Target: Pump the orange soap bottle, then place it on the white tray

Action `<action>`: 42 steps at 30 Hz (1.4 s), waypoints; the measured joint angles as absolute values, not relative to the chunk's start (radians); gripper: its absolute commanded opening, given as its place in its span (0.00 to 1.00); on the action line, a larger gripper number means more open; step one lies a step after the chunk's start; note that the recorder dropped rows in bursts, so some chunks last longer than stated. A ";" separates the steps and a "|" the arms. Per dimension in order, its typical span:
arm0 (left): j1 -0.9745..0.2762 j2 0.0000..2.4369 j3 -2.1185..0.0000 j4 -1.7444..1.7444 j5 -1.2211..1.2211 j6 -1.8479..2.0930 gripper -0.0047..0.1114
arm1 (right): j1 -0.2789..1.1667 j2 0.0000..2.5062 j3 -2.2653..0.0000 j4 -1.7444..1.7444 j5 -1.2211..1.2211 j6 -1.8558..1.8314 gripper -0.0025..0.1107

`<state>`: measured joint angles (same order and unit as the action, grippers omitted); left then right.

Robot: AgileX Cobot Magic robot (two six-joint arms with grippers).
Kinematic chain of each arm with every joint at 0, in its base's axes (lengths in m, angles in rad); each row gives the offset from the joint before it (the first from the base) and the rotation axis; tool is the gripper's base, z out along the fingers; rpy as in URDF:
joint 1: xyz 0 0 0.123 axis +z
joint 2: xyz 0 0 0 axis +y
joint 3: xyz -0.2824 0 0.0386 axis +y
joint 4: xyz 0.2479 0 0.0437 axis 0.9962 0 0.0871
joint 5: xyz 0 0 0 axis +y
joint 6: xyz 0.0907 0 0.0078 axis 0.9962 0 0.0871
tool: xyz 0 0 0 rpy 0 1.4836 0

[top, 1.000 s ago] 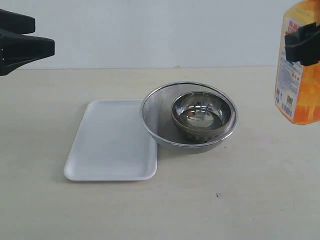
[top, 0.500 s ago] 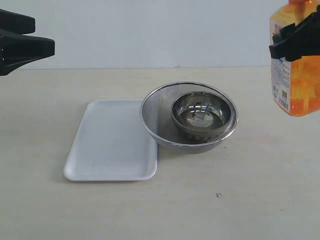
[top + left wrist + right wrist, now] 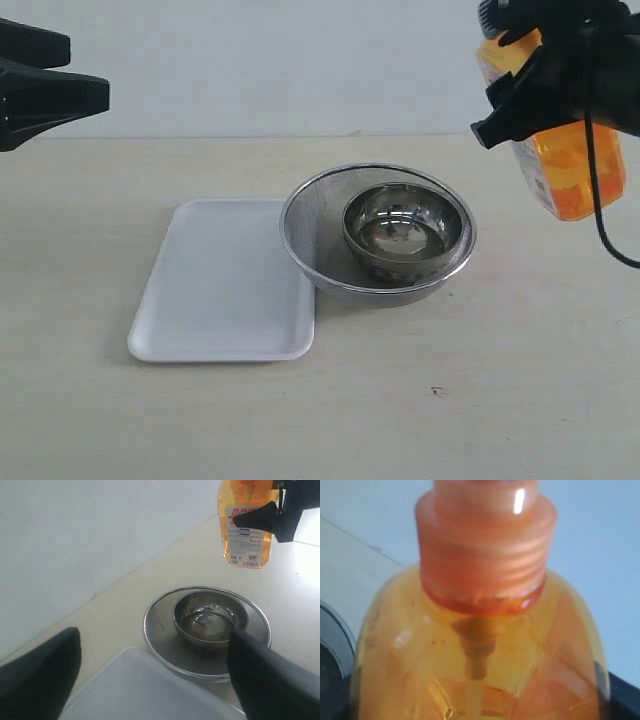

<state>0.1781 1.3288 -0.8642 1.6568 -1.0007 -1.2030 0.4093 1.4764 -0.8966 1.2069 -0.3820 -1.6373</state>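
Observation:
The orange soap bottle point(image 3: 575, 170) hangs tilted in the air at the upper right, above and to the right of the strainer. My right gripper point(image 3: 530, 105) is shut on its body, one black finger crossing the label. In the right wrist view the bottle point(image 3: 480, 645) fills the frame, with its ribbed orange collar point(image 3: 482, 545) at the top. The left wrist view shows the bottle point(image 3: 245, 530) hanging beyond the strainer and bowl. The white tray point(image 3: 225, 280) lies flat on the table, left of the strainer. My left gripper point(image 3: 88, 68) hovers open at the far left, holding nothing.
A round steel mesh strainer point(image 3: 300, 225) with a steel bowl point(image 3: 405, 225) inside stands mid-table, its rim touching the tray's right edge. In the left wrist view the strainer point(image 3: 155, 640) lies just beyond the tray point(image 3: 150, 690). A white wall runs behind the table.
My right gripper has carried the bottle left and slightly up, tilting it over towards the strainer. The left gripper has not moved.

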 measured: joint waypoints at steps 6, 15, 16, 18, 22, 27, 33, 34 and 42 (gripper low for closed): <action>0.178 1.329 -0.864 1.657 -1.001 -1.203 0.68 | 0.409 1.535 -0.897 1.179 -0.393 -1.568 0.02; 0.178 1.329 -0.864 1.657 -1.001 -1.203 0.68 | 0.418 1.606 -0.897 1.088 -0.429 -1.446 0.02; 0.178 1.329 -0.864 1.657 -1.001 -1.203 0.68 | 0.418 1.613 -0.897 1.082 -0.432 -1.421 0.02; 0.178 1.329 -0.864 1.657 -1.001 -1.203 0.68 | 0.418 1.622 -0.899 1.064 -0.439 -1.361 0.02; 0.178 1.329 -0.864 1.657 -1.001 -1.203 0.68 | 0.418 1.639 -0.899 1.020 -0.440 -1.277 0.02; 0.178 1.329 -0.864 1.657 -1.001 -1.203 0.68 | 0.418 1.661 -0.901 1.005 -0.440 -1.236 0.02; 0.178 1.329 -0.864 1.657 -1.001 -1.203 0.68 | 0.418 1.697 -0.902 1.002 -0.444 -1.188 0.02; 0.178 1.329 -0.864 1.657 -1.001 -1.203 0.68 | 0.418 1.700 -0.902 1.002 -0.445 -1.180 0.02; 0.178 1.329 -0.864 1.657 -1.001 -1.203 0.68 | 0.418 1.703 -0.902 0.998 -0.481 -1.140 0.02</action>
